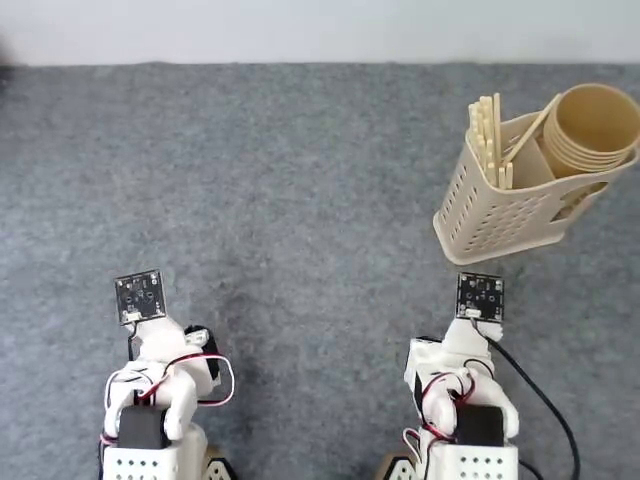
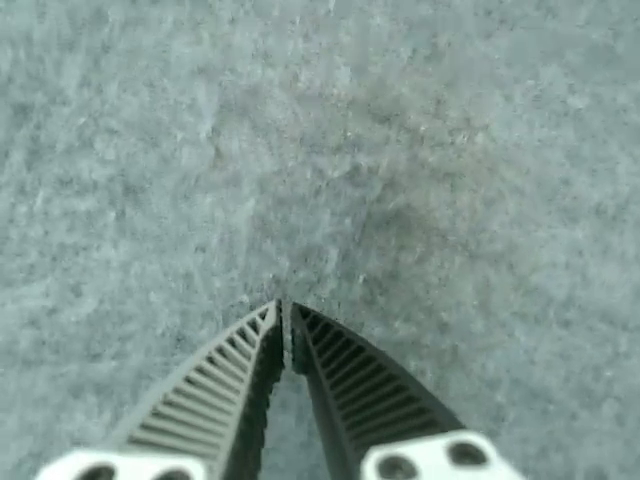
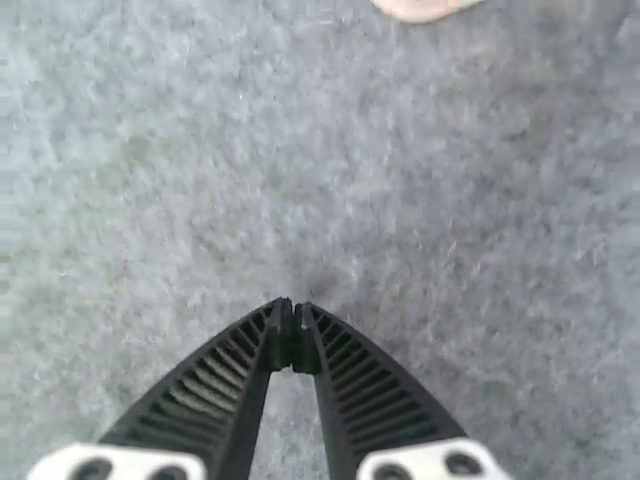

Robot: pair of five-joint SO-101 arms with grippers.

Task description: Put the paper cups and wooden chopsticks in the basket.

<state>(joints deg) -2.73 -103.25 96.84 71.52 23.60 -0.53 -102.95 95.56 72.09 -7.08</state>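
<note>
The high view takes in the whole layout: the basket (image 1: pixel 500 215) stands on the grey mat (image 1: pixel 280 180) at the far right, beyond the right arm (image 1: pixel 462 390). It holds stacked cups (image 1: pixel 598 125) in one compartment and chopsticks (image 1: pixel 487 135) upright in the compartment beside them. The left arm (image 1: pixel 160 390) sits folded back at the near edge, well apart from the basket. The wrist views supply the finger detail: the left gripper (image 2: pixel 286 318) has its tips pressed together over bare mat, holding nothing. The right gripper (image 3: pixel 292 318) is likewise closed and empty, with a pale sliver of the basket (image 3: pixel 420 8) at the frame edge beyond it.
</note>
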